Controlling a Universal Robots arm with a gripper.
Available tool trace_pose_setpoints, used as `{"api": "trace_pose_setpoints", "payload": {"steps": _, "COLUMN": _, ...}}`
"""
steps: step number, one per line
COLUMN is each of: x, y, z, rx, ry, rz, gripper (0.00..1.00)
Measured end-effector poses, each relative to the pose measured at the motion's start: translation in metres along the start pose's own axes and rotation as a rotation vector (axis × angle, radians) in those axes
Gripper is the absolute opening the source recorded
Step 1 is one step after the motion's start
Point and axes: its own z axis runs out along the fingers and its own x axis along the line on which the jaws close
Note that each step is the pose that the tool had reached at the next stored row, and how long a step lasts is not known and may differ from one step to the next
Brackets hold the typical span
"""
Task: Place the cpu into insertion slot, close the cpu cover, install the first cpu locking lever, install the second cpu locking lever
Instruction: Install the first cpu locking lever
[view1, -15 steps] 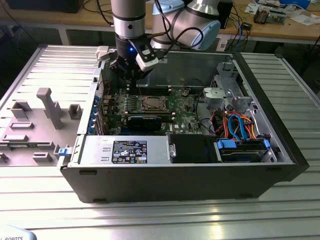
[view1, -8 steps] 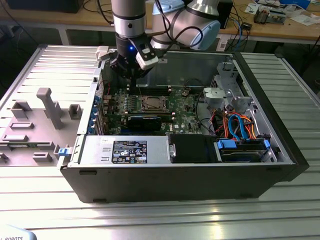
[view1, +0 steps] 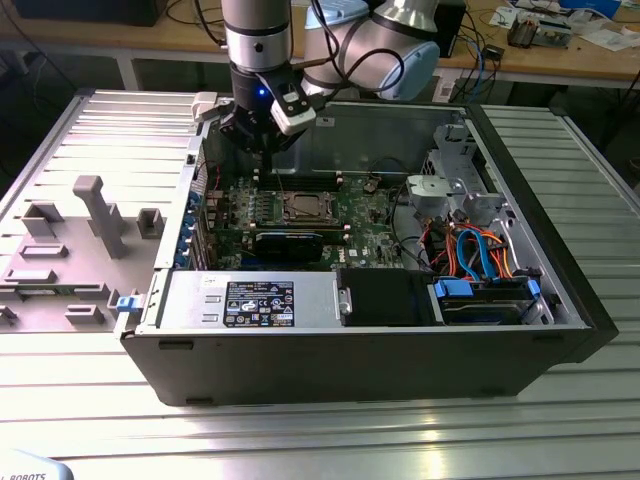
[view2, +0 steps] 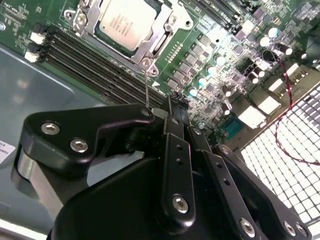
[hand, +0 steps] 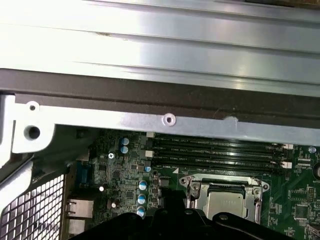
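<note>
The cpu lies flat in the insertion slot on the green board, its silver top facing up. The silvery cpu cover lies down around it, also seen as a frame about the chip. A thin wire locking lever rises from the socket's corner to my fingertips. My gripper hangs over the board's far side, towards the exterior view's left of the socket. Its black fingers meet at the tip. Whether the lever is clamped I cannot tell.
Long black memory slots run beside the socket. A black card, the power supply and a drive bay with blue and orange cables fill the case's near side. The case wall stands close by. A grey fixture lies outside.
</note>
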Motion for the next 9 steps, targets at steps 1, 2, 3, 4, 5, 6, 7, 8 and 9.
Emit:
{"api": "trace_pose_setpoints", "payload": {"steps": 1, "x": 0.0000, "y": 0.0000, "z": 0.0000, "rx": 0.0003, "ry": -0.0029, "rz": -0.001, "gripper": 0.11}}
{"api": "trace_pose_setpoints", "payload": {"steps": 2, "x": -0.0001, "y": 0.0000, "z": 0.0000, "rx": 0.0005, "ry": -0.0059, "rz": -0.001, "gripper": 0.11}}
{"api": "trace_pose_setpoints", "payload": {"steps": 3, "x": -0.0003, "y": 0.0000, "z": 0.0001, "rx": 0.0006, "ry": -0.0077, "rz": -0.001, "gripper": 0.11}}
{"api": "trace_pose_setpoints", "payload": {"steps": 4, "x": -0.0007, "y": 0.0001, "z": 0.0000, "rx": 0.0007, "ry": -0.0084, "rz": -0.001, "gripper": 0.11}}
{"api": "trace_pose_setpoints", "payload": {"steps": 5, "x": -0.0024, "y": -0.0001, "z": 0.0000, "rx": 0.0008, "ry": -0.0083, "rz": -0.001, "gripper": 0.11}}
{"api": "trace_pose_setpoints", "payload": {"steps": 6, "x": -0.0036, "y": -0.0002, "z": 0.0000, "rx": 0.0008, "ry": -0.0083, "rz": -0.001, "gripper": 0.11}}
{"api": "trace_pose_setpoints", "payload": {"steps": 7, "x": -0.0058, "y": -0.0004, "z": 0.0001, "rx": 0.0008, "ry": -0.0084, "rz": -0.001, "gripper": 0.11}}
{"api": "trace_pose_setpoints", "payload": {"steps": 8, "x": -0.0073, "y": -0.0005, "z": 0.0002, "rx": 0.0008, "ry": -0.0084, "rz": -0.001, "gripper": 0.11}}
{"api": "trace_pose_setpoints", "payload": {"steps": 9, "x": -0.0094, "y": -0.0007, "z": 0.0003, "rx": 0.0007, "ry": -0.0085, "rz": -0.001, "gripper": 0.11}}
